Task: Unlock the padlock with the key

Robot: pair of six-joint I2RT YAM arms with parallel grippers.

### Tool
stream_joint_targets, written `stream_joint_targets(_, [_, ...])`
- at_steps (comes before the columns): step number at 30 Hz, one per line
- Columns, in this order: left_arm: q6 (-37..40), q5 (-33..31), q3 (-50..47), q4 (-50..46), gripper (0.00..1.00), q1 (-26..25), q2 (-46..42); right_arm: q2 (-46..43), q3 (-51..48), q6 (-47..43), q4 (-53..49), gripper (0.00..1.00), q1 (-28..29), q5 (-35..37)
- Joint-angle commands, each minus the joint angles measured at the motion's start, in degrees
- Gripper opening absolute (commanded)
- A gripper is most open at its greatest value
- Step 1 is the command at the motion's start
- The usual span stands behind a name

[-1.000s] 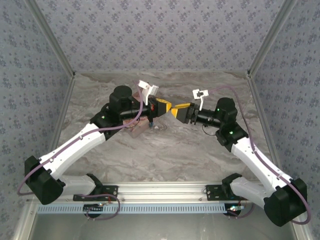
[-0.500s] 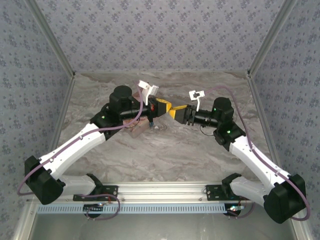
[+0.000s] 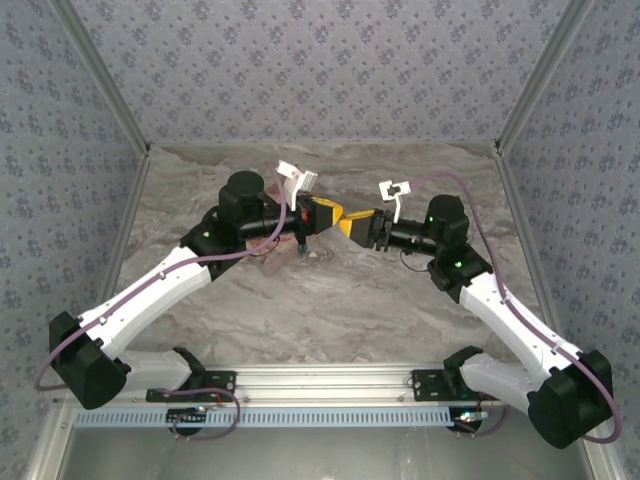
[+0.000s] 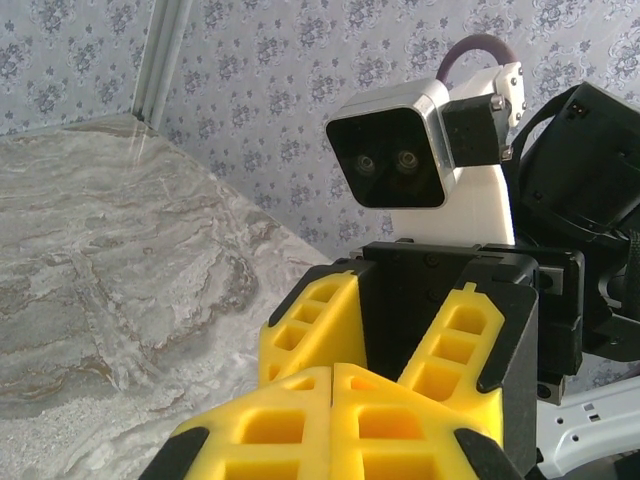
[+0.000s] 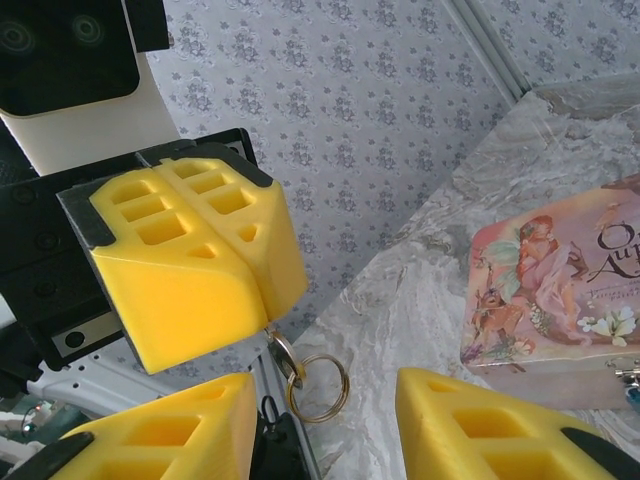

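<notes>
My left gripper (image 3: 336, 212) hangs above the table, shut on a small silver key (image 5: 277, 349). The key pokes down from its yellow fingertips, and a split ring (image 5: 320, 388) dangles from it. My right gripper (image 3: 347, 224) faces it tip to tip, open. In the right wrist view its fingers (image 5: 175, 428) stand on either side of the key and ring without touching them. The pink illustrated box (image 5: 555, 295) lies on the marble below. A bit of silver and blue at its near corner, cut by the frame edge, looks like the padlock (image 5: 631, 388).
In the top view the pink box (image 3: 272, 264) lies partly under the left arm. The marble table (image 3: 330, 300) is bounded by patterned walls at the back and sides, with metal corner posts (image 3: 530, 95). The right arm's camera housing (image 4: 395, 160) sits close in front of the left gripper.
The right gripper has edged only slightly left, its fingers closing near the left gripper's tips. The left arm has stayed still with the key held.
</notes>
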Motion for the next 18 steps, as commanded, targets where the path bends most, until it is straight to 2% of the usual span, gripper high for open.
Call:
stream_joint_targets(1, [1.12,1.75,1.66,-0.45,0.0,-0.19,-0.29,-1.04,2.05,-0.95,1.57,0.4,0.31,0.04])
stream_joint_targets(18, [0.51,2.15,1.65,0.26,0.0,-0.19,0.26,-0.15,2.5,-1.37,2.98,0.18,1.41,-2.19])
